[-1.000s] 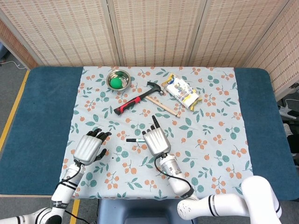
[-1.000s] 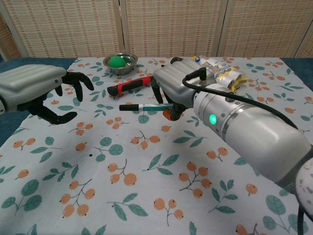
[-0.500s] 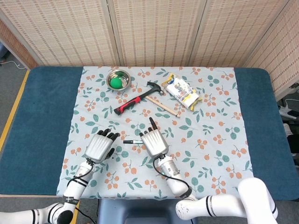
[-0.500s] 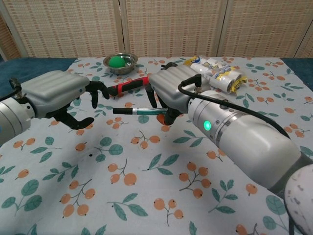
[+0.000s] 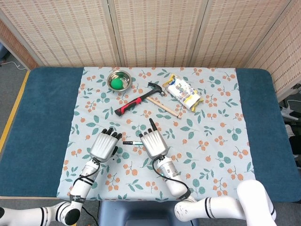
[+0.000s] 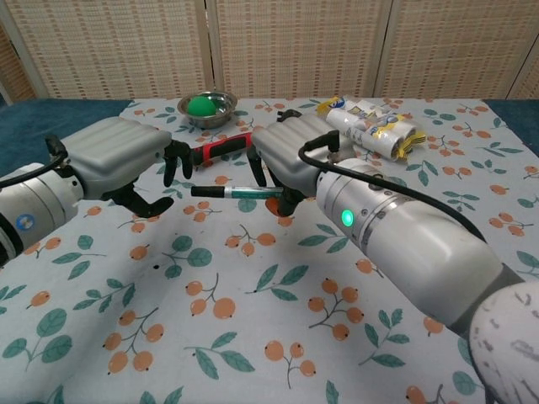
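Observation:
My right hand (image 5: pixel 153 143) (image 6: pixel 282 158) holds a teal marker (image 6: pixel 234 192) (image 5: pixel 132 142) with a black cap, lifted level above the floral cloth, cap end pointing left. My left hand (image 5: pixel 104 144) (image 6: pixel 126 156) hovers just left of the cap, fingers curled and apart, holding nothing. A small gap separates its fingertips from the marker's cap in the chest view.
A red-and-black hammer (image 5: pixel 137 100) (image 6: pixel 221 146) lies behind the hands. A metal bowl (image 5: pixel 119 80) (image 6: pixel 205 107) with a green ball stands at the back left. A snack packet (image 5: pixel 184 92) (image 6: pixel 373 126) and a wooden stick (image 5: pixel 167 108) lie at the back right.
My left hand has moved right, closing in on the marker's cap. My right hand has shifted slightly left with the marker.

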You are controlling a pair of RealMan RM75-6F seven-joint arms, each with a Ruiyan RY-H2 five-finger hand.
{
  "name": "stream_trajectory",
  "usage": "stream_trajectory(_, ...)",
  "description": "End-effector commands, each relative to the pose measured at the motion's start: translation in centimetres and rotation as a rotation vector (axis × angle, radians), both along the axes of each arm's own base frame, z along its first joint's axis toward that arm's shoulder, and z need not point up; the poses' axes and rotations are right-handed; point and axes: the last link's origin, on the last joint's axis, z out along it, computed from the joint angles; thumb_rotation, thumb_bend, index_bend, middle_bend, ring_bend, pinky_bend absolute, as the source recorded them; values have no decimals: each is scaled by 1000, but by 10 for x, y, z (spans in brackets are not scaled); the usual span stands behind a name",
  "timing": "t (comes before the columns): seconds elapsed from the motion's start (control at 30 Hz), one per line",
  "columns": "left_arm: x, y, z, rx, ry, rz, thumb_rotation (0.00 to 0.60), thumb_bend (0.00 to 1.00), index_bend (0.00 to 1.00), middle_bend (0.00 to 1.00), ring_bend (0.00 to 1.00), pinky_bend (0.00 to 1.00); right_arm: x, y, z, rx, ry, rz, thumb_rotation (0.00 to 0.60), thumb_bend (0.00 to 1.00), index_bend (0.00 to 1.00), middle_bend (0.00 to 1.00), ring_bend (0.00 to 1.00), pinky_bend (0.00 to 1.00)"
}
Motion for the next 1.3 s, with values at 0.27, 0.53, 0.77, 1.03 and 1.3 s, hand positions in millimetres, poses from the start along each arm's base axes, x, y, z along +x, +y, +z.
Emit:
stream_trajectory(0.27, 6, -2, -10, 1, 24, -13, 600, 360, 400, 487, 296, 395, 4, 2, -4, 6, -22, -7, 600, 440, 885, 683, 405, 0)
stream_trajectory(0.53, 10, -3, -13, -12, -23, 3, 600, 357, 429, 515, 322, 402, 5, 3, -7, 9, -22, -14, 600, 441, 885, 683, 405, 0)
stream_trajectory(0.77, 10, -3, -15, -2, -49, 12, 600, 355, 453, 548, 352, 416, 6, 5, -11, 13, -27, -15, 600, 441, 885, 683, 409, 6)
stream_trajectory(1.03, 13, -3, -17, 4, -42, -4, 600, 372, 458, 554, 355, 417, 10, 7, -10, 10, -33, -13, 600, 441, 885, 683, 409, 7)
stream_trajectory(1.3, 15, -6, -16, 8, -50, -17, 600, 372, 488, 581, 373, 427, 12, 10, -13, 20, -37, -13, 600, 441, 885, 683, 409, 7)
